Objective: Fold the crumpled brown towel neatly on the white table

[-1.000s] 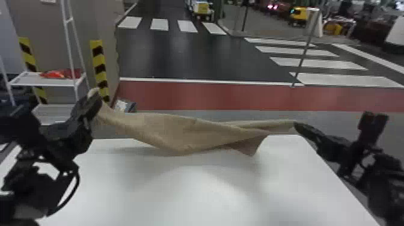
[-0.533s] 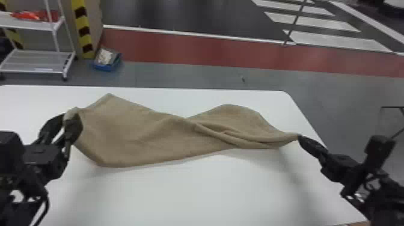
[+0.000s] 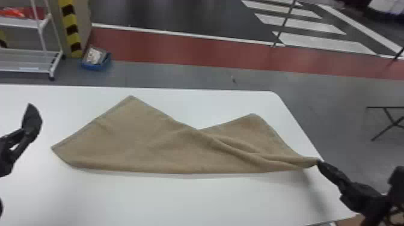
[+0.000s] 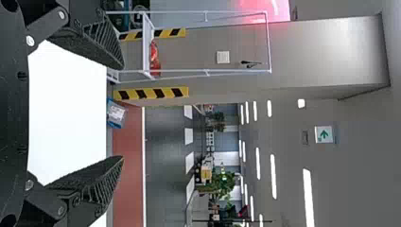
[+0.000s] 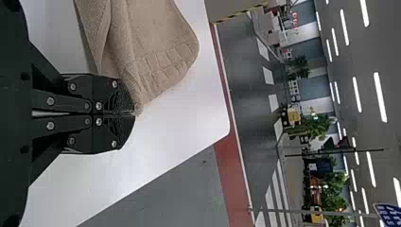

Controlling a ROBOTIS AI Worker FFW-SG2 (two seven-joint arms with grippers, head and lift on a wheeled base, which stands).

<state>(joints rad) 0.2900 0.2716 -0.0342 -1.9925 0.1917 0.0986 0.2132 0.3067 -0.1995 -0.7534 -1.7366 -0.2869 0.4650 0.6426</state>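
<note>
My left tool (image 4: 123, 112) open, empty; my right tool (image 5: 134, 113) clamped on towel (image 3: 144, 144) end. Towel's on bench (image 3: 150, 201) between them, bunched nearer right tool. Spreading looks partial, neat folding all to do.

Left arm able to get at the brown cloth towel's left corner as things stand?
Probably yes: the open, empty black two-fingered left tool is left of the towel's corner, nothing visible between them.
</note>
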